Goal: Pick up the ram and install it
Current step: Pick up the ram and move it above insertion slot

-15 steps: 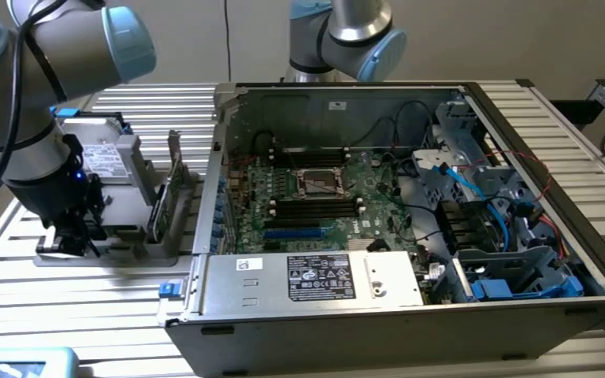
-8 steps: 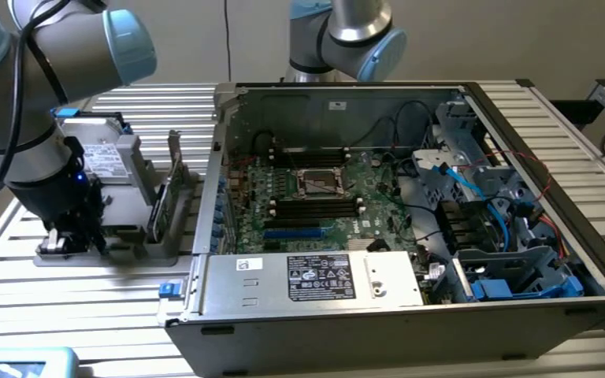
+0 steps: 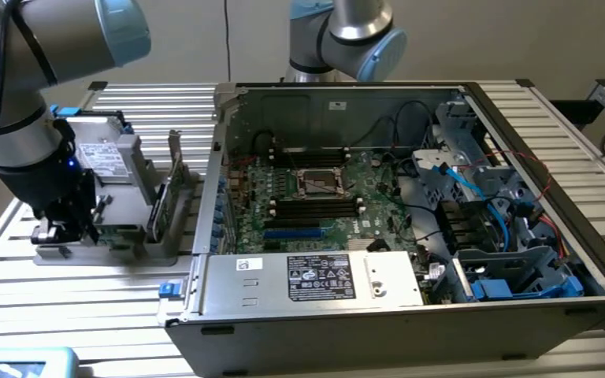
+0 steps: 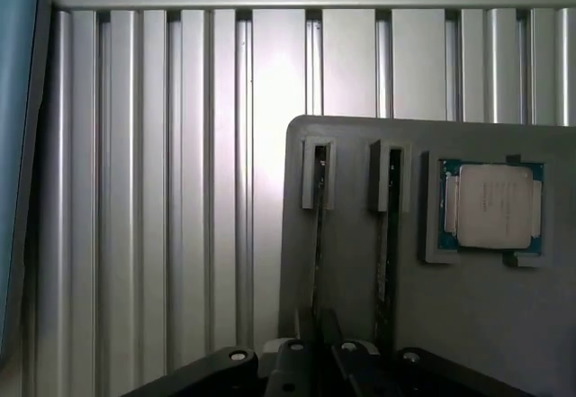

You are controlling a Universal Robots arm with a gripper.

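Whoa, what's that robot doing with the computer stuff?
The robot arm is reaching down to a gray holder beside the open computer case. Its end effector is pinching the ram, a thin stick standing in a slot of the holder. It hasn't been lifted out or put on the motherboard yet.

Nothing can be read. The power supply label (image 3: 321, 277), the small white sticker (image 3: 248, 264) beside it and the case wall sticker (image 3: 339, 104) carry print too small to make out.
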